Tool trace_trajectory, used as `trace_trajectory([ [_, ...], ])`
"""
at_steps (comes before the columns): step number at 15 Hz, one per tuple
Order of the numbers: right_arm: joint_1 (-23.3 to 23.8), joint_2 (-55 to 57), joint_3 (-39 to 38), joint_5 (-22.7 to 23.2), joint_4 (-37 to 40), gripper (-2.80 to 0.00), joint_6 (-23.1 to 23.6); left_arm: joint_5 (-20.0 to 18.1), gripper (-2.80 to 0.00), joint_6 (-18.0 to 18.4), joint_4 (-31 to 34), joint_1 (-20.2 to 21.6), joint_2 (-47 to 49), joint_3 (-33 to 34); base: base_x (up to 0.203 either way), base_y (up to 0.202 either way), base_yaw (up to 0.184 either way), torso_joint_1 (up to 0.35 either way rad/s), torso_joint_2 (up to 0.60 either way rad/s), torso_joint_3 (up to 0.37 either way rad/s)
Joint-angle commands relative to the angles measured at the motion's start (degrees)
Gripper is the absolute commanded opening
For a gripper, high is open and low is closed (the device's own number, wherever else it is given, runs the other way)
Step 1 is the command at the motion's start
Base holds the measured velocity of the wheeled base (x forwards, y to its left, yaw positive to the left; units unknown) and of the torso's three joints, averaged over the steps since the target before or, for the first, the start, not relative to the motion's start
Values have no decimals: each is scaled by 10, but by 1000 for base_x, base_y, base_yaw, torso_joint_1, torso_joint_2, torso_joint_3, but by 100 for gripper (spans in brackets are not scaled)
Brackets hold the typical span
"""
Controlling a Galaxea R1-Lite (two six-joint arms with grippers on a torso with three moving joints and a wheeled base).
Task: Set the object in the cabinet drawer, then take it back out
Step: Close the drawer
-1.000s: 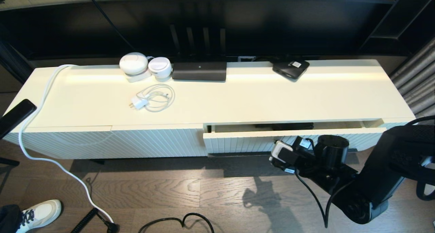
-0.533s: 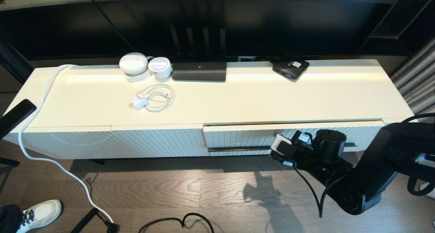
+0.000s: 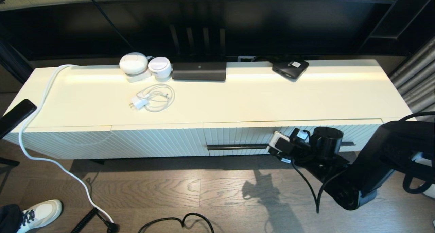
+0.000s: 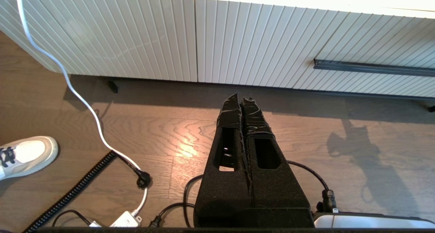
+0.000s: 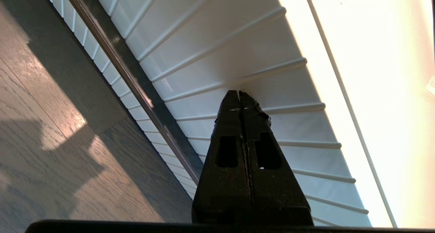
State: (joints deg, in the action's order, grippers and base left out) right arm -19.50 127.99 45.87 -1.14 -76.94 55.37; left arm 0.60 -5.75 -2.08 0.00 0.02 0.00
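The cabinet drawer [image 3: 238,136] sits flush with the cabinet front, its black bar handle [image 3: 238,146] showing below the ribs. The black umbrella is hidden; it shows in no view. My right gripper [image 5: 239,92] is shut with nothing in it. Its tips press against the ribbed drawer front [image 5: 210,56], above the handle [image 5: 136,80] and just left of the drawer's middle. My left gripper [image 4: 240,97] is shut and empty, parked low over the wooden floor in front of the cabinet's left part.
On the cabinet top [image 3: 255,97] lie a white charger with coiled cable [image 3: 151,98], a black router [image 3: 199,70], two white round devices [image 3: 134,63] and a flat black box with a white label [image 3: 290,68]. A white cord [image 3: 40,100] hangs to the floor. A shoe [image 3: 40,214] stands at the front left.
The drawer went from slightly open, with a dark shape visible inside, to fully closed. My right arm moved forward with it, tips on the front.
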Motion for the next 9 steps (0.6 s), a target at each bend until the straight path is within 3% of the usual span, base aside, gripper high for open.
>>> trace_trajectory([
  [1, 0, -16, -17, -2, 0, -280, 3, 0, -280, 0, 0, 0, 0, 0, 0, 0, 0, 0, 0, 0],
  [9, -6, -287, -100, -77, 264, -280, -2, 0, -280, 0, 0, 0, 0, 0, 0, 0, 0, 0, 0, 0],
])
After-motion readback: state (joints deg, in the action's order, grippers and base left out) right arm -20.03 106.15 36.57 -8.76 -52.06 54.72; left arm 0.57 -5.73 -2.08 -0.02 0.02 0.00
